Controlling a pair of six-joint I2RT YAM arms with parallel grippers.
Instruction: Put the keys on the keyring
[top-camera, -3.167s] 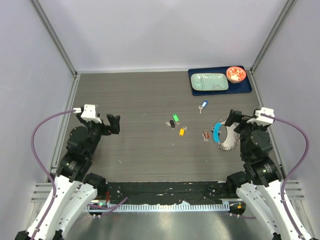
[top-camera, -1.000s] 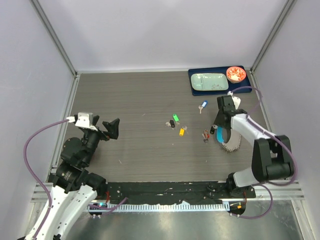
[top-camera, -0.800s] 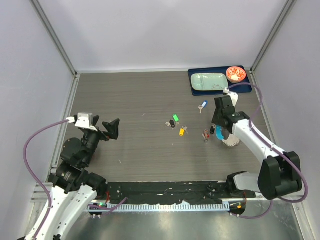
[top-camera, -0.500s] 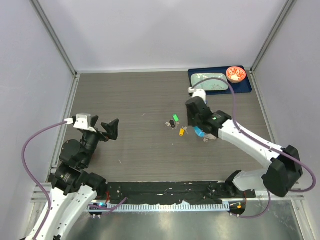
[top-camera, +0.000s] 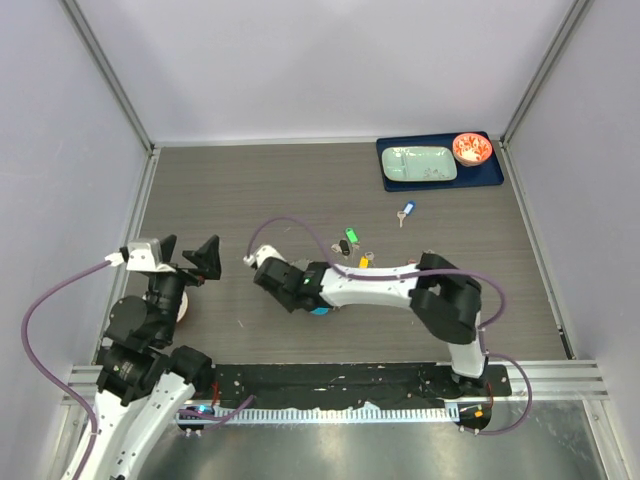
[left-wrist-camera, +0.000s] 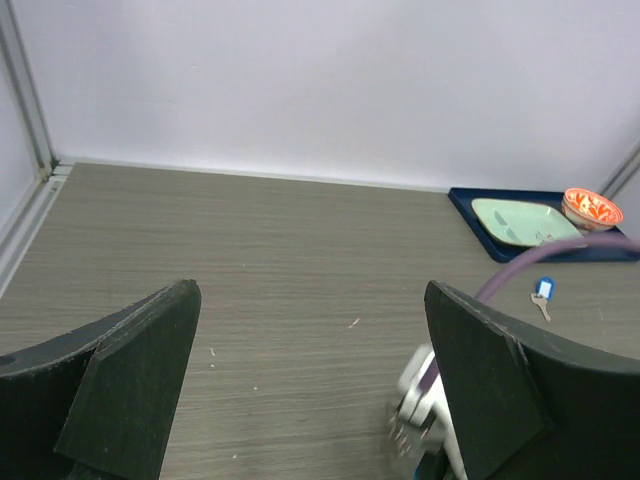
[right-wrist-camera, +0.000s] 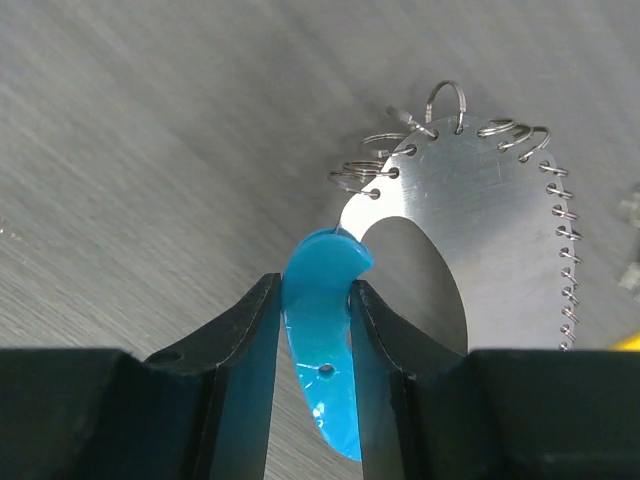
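Keyring (right-wrist-camera: 500, 200) leftward — glossy blue crescent (right-wrist-camera: 320, 330), ringed steel

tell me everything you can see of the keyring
The keyring is a flat, silvery, metal-looking curved plate around an oval opening, its rim punched with holes carrying small wire rings. A bright blue plastic-looking crescent with a small hole joins one end. The right tool is shut on that crescent, a finger on each side. Grey wood-grain table shows behind it.
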